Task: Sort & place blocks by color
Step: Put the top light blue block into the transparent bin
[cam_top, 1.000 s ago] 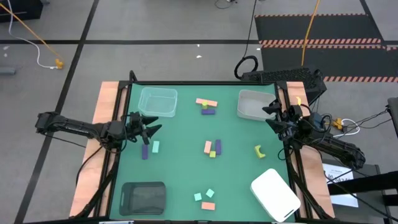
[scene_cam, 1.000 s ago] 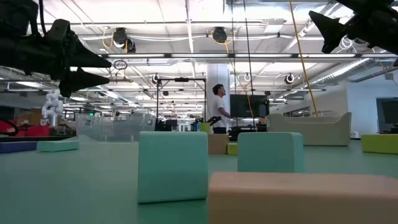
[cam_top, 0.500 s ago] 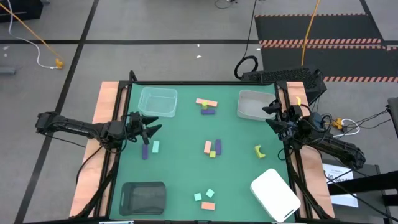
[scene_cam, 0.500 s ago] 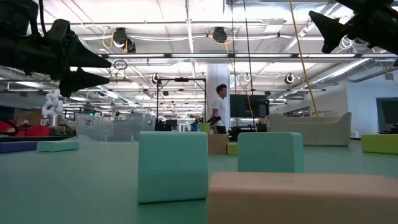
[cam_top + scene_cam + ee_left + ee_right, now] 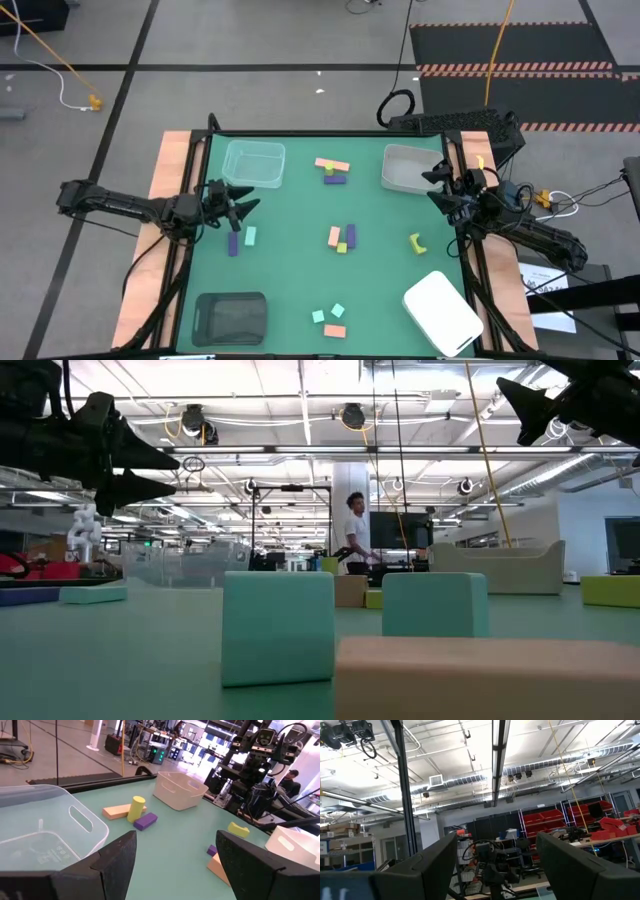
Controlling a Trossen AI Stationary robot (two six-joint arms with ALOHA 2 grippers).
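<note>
Blocks lie scattered on the green table (image 5: pixel 290 270). A purple bar (image 5: pixel 233 243) and a teal bar (image 5: pixel 250 236) lie at the left. A salmon bar (image 5: pixel 332 164), a yellow-green piece (image 5: pixel 330 171) and a purple bar (image 5: pixel 335 180) lie at the far middle. A salmon, yellow-green and purple group (image 5: pixel 342 238) lies mid-table. A curved yellow-green piece (image 5: pixel 417 241) lies at the right. Two teal cubes (image 5: pixel 328 314) and a salmon bar (image 5: pixel 334 331) lie near the front. My left gripper (image 5: pixel 246 203) is open and empty above the left side. My right gripper (image 5: pixel 434 185) is open and empty above the right edge.
A clear tray (image 5: pixel 254 164) stands far left, a white bin (image 5: pixel 412 168) far right, a dark tray (image 5: pixel 231 318) near left and a white tray (image 5: pixel 444 312) near right. A person (image 5: pixel 354 545) walks in the room beyond the table.
Both grippers have kept still and no block has moved. The person in the room behind has walked a little to the right.
</note>
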